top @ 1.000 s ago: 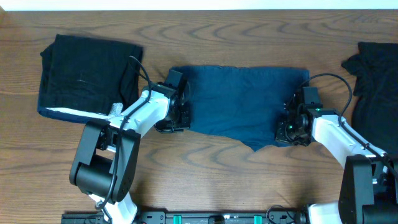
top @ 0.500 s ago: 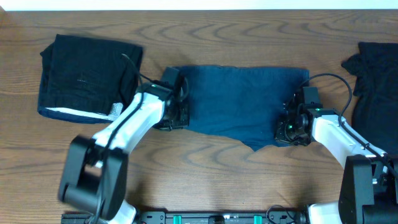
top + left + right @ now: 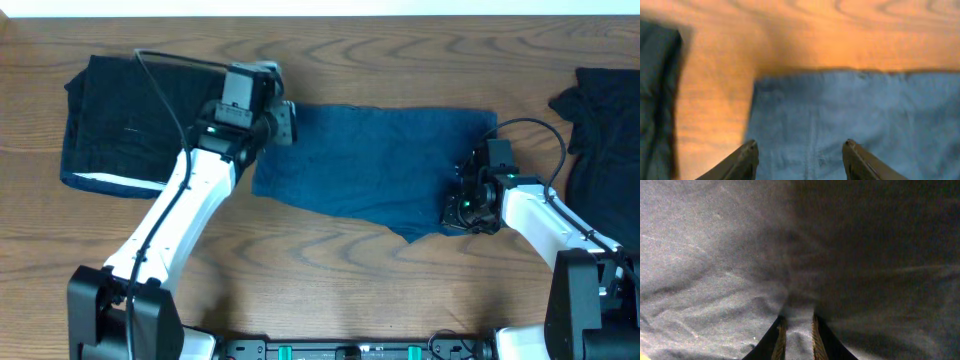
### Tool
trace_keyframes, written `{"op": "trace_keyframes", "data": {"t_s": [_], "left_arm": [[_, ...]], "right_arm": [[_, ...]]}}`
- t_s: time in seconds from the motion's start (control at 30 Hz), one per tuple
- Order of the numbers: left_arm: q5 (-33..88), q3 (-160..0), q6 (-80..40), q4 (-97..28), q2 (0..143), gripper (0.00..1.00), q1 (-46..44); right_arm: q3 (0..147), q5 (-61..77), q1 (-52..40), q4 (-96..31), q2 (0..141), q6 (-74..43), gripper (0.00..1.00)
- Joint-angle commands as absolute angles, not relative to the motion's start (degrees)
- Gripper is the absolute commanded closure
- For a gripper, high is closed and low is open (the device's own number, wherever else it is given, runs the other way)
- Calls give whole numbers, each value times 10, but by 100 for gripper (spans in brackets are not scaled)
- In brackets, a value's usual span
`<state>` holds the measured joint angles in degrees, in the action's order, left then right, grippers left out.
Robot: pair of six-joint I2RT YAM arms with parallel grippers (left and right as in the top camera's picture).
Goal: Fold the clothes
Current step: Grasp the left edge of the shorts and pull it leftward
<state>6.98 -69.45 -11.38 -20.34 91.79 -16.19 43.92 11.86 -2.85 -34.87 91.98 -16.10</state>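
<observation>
The navy-blue cloth [image 3: 380,165] lies spread flat across the middle of the table. My left gripper [image 3: 285,122] hovers above its far left corner, open, with nothing between its fingers. In the left wrist view the left gripper [image 3: 800,145] frames the cloth [image 3: 865,110] below, whose corner and left edge rest on the wood. My right gripper [image 3: 462,210] sits low at the cloth's near right edge. In the right wrist view the right gripper [image 3: 797,322] is slightly open over the cloth [image 3: 740,255].
A folded black garment [image 3: 135,125] with a white edge [image 3: 110,182] lies at the far left, close beside the left arm. It shows as the dark garment [image 3: 657,90] in the left wrist view. A rumpled black pile [image 3: 600,120] lies at the right edge.
My left gripper has opened, let go of the cloth's left edge, risen and swung toward the far left corner. The right arm has not moved.
</observation>
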Motion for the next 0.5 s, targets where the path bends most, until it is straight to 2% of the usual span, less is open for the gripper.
{"op": "trace_keyframes", "data": {"t_s": [0.0,0.47], "left_arm": [[59,-701,-54,-175,952,44,-155],[57,-701,-47,-68,1092,44,-155]], "right_arm": [[422,77,-26,-350,941,-162,81],[422,77,-26,-345,941,-162,81]]}}
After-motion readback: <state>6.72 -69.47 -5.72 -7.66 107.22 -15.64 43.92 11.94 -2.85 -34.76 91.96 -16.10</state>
